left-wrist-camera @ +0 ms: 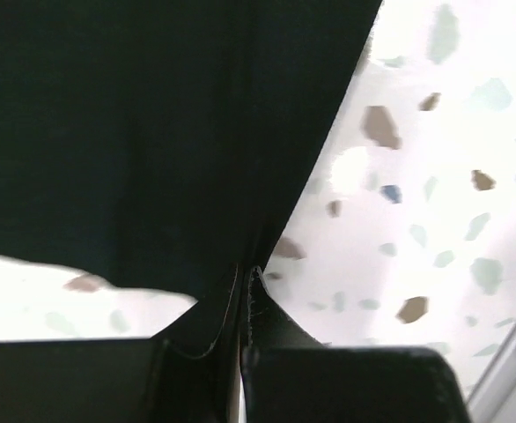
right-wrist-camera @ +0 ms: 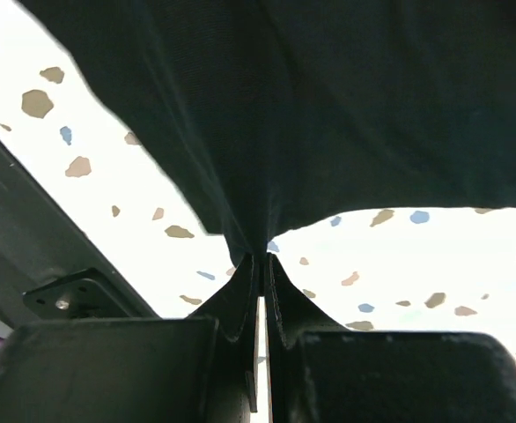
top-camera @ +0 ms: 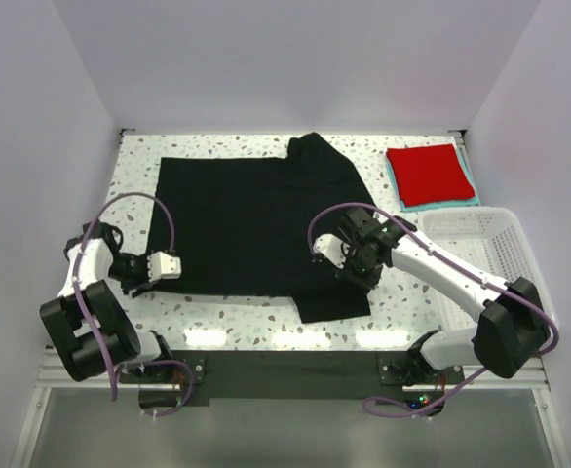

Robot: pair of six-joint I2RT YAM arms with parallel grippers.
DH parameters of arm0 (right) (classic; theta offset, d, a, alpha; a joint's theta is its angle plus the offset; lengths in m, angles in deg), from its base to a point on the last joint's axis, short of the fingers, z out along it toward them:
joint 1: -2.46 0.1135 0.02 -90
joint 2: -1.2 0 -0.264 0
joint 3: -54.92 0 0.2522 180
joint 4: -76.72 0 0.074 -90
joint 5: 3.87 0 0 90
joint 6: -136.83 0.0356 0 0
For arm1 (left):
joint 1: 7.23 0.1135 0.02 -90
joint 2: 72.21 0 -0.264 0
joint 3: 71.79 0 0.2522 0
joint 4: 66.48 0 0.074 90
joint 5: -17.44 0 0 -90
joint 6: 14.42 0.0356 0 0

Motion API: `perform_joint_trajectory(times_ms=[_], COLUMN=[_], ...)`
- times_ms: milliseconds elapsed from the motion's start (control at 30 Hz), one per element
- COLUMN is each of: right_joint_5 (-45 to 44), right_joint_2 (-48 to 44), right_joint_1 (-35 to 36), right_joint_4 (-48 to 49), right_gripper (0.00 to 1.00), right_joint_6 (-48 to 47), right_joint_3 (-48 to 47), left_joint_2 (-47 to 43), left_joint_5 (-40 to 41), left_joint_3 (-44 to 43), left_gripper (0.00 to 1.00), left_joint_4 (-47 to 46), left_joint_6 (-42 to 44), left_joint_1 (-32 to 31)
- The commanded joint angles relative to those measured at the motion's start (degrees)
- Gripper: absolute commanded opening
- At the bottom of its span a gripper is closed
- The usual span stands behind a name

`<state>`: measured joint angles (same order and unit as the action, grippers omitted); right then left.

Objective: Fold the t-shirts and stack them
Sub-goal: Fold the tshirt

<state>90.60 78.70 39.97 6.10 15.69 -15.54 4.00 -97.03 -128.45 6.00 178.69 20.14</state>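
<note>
**Tabletop, top external view, listed left to right**

1. Left gripper (top-camera: 171, 270), lower left of the frame, at the left edge of the cloth. The jaws are fully closed. In the left wrist view the left gripper (left-wrist-camera: 245, 275) pinches a bunched edge of black fabric between its two fingers.

2. White terrazzo-pattern table (top-camera: 139, 156) with grey, tan and blue flecks. It also shows at the right of the left wrist view (left-wrist-camera: 434, 220) and along the lower part of the right wrist view (right-wrist-camera: 416, 256).

3. Black soft-cloth short-sleeved t-shirt (top-camera: 247, 214), spread mostly flat across the centre of the table. One part reaches towards the upper centre and another hangs towards the lower centre-right of the frame. It fills the upper left of the left wrist view (left-wrist-camera: 152, 132) and the upper part of the right wrist view (right-wrist-camera: 328, 106).

4. Right gripper (top-camera: 347, 271), right of centre, over the black t-shirt's right-hand side. The jaws are fully closed. In the right wrist view the right gripper (right-wrist-camera: 262, 261) clamps a gathered fold of the black fabric, which rises from the fingertips in a peak above the table.

5. Bright red t-shirt (top-camera: 427, 174), folded into a neat square at the upper right of the table, well apart from the black one.

6. Teal t-shirt (top-camera: 439, 205), folded and lying directly under the red one. Only a narrow border shows along the red one's left and lower edges.

7. White plastic mesh basket (top-camera: 500, 244), at the right edge of the table, just below the red and teal stack. The right arm crosses in front of it.
</note>
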Motion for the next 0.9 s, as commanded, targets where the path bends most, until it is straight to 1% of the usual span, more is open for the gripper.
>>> perform_joint_trajectory(times_ms=[0,200,433,667,867], right_joint_5=[0.1,-0.6,0.19,1.94,3.53], right_joint_2=[-1.56,1.08,8.1,15.49,21.55], right_joint_1=[-1.65,-2.27,-6.49,-9.21,-12.03], right_joint_4=[-2.73,-2.47,-3.52,-5.36,-7.21], right_gripper=[0.0,0.0,0.0,0.0,0.0], right_joint_6=[-2.44,-4.54,-8.23,-10.61,-11.93], right_joint_3=[-3.76,-5.51,-12.54,-19.48,-25.28], left_joint_2=[0.7,2.98,7.81,11.15,16.07], left_joint_5=[-4.8,-7.43,-11.12,-10.16,-9.2], left_joint_3=[-5.53,-10.01,-16.86,-19.51,-22.49], left_gripper=[0.0,0.0,0.0,0.0,0.0], left_joint_4=[5.0,4.3,1.05,-3.6,-6.33], left_joint_6=[-0.72,-3.35,-8.8,-13.98,-16.18], left_joint_1=[0.49,0.49,-0.13,-4.7,-5.75])
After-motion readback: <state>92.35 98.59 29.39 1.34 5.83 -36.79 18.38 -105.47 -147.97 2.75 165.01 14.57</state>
